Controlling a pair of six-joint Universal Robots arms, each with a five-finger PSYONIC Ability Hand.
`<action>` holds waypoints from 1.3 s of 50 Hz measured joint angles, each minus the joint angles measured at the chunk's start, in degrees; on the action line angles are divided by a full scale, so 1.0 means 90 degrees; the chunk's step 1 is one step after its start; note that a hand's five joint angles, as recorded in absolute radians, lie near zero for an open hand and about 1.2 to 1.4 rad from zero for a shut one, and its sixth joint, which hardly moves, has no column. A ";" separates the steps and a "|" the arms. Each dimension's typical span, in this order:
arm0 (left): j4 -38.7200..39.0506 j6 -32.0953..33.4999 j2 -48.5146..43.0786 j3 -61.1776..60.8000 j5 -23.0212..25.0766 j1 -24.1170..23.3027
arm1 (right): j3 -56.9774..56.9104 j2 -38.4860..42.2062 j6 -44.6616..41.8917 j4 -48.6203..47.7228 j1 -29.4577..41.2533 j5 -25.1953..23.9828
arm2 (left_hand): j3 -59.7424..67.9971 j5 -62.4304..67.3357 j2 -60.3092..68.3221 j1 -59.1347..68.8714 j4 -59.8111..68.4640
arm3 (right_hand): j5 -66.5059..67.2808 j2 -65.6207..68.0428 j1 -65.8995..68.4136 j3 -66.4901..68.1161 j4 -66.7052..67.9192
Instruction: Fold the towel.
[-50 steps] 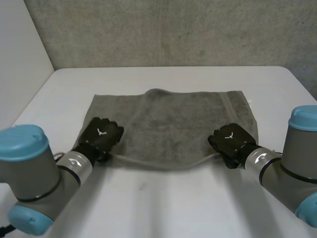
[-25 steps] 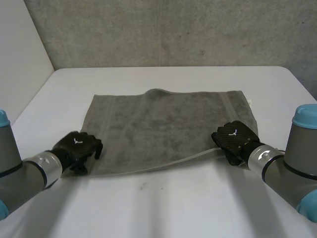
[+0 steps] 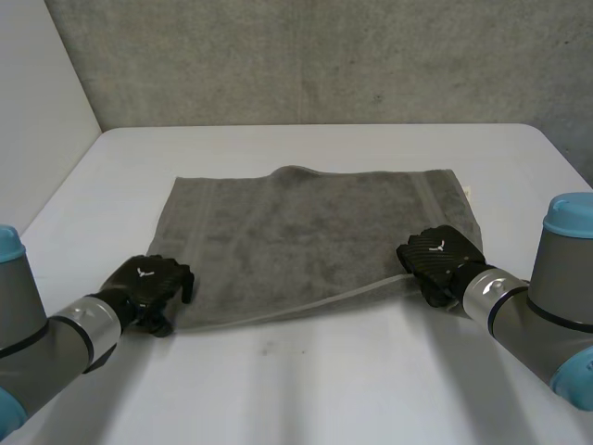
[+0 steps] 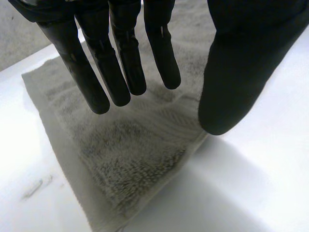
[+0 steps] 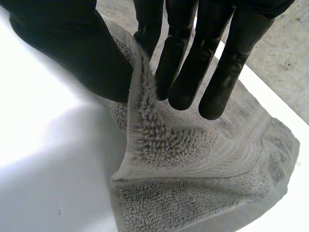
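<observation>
Head view: the grey towel lies spread across the middle of the white table. The right hand pinches the towel's corner nearest the table's front right between thumb and fingers, raising a fold. The left hand is released, fingers straight over the front-left corner, thumb held apart.
</observation>
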 measured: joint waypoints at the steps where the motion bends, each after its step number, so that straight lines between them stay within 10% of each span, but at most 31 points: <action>1: 0.0043 0.0005 -0.0054 0.0003 -0.0032 -0.0003 | 0.0000 -0.0002 0.0000 0.0002 -0.0001 -0.0001 | -0.0001 -0.0006 -0.0008 0.0001 -0.0005 | -0.0001 0.0000 0.0000 0.0000 0.0000; 32: 0.0714 0.0086 -0.0736 0.0420 -0.0298 -0.0296 | -0.0008 -0.0086 0.0025 0.0032 0.0001 0.0003 | 0.3075 0.2991 0.3077 0.2865 0.3080 | 0.0000 0.0001 0.0000 0.0000 0.0000; 42: 0.0363 0.0001 0.0018 0.0095 -0.0302 -0.0355 | -0.0017 -0.0105 0.0041 0.0049 -0.0003 -0.0001 | -0.0931 -0.0927 -0.0932 -0.0951 -0.0934 | 0.0000 0.0001 0.0000 0.0001 0.0000; 65: 0.0729 0.0046 -0.0287 -0.0161 -0.0302 -0.0365 | -0.0008 -0.0105 0.0037 0.0059 0.0007 -0.0004 | -0.0795 -0.0817 -0.0795 -0.0806 -0.0800 | 0.0001 0.0001 0.0000 0.0001 0.0000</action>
